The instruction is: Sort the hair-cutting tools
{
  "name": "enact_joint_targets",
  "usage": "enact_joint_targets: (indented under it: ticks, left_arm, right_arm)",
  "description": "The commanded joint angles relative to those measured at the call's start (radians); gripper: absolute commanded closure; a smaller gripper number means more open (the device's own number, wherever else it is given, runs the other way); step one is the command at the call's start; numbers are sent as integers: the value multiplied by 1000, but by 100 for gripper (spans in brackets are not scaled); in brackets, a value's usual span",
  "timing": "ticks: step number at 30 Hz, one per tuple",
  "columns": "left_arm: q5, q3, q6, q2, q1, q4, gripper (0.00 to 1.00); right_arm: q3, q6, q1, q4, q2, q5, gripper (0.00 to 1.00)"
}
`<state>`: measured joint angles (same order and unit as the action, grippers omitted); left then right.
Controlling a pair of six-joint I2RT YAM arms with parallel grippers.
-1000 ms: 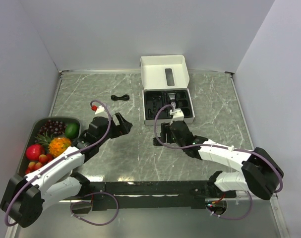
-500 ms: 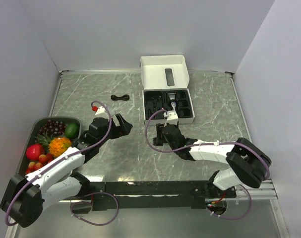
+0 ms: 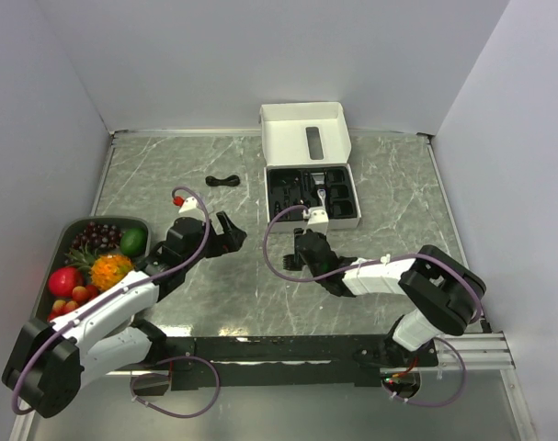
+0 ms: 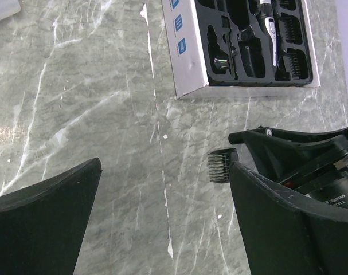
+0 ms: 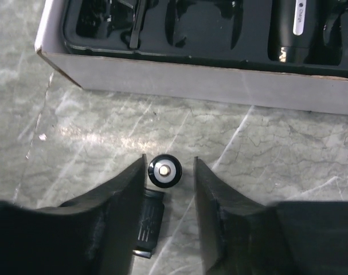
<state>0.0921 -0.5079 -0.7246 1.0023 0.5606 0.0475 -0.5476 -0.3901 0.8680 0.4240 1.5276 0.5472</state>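
Pretty clearly a robotics lab test cell, not someone's home: plain white panels point(image 3: 260, 55) wall in a grey marble-look surface point(image 3: 168, 175), and on the near side of the open white box point(image 3: 288, 124), a left arm point(image 3: 104, 312) and a right arm point(image 3: 389, 271) sit mounted on a black metal rail point(image 3: 260, 347).

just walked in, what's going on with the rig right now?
Right gripper is low over the table just in front of the box, fingers either side of the small black cylinder, not clamped yet. Left gripper hangs open, holding nothing. Clipper sits in the box tray; comb guard lies beside the right gripper, and the cable is out on the table left of the box.
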Motion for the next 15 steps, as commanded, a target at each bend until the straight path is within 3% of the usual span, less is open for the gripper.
enact_joint_targets:
  ticks: [1,9,15]
  left_arm:
    - [-8,3,7,9,5,49,1]
    - [0,5,7,-8,5,37,1]
    - [1,-15,4,-10,4,-1,1]
  right_arm:
    - [8,14,6,64,-6,33,62]
    - [-55,0,17,-49,-18,71,97]
    - [-313,-38,22,-548,-102,108,100]
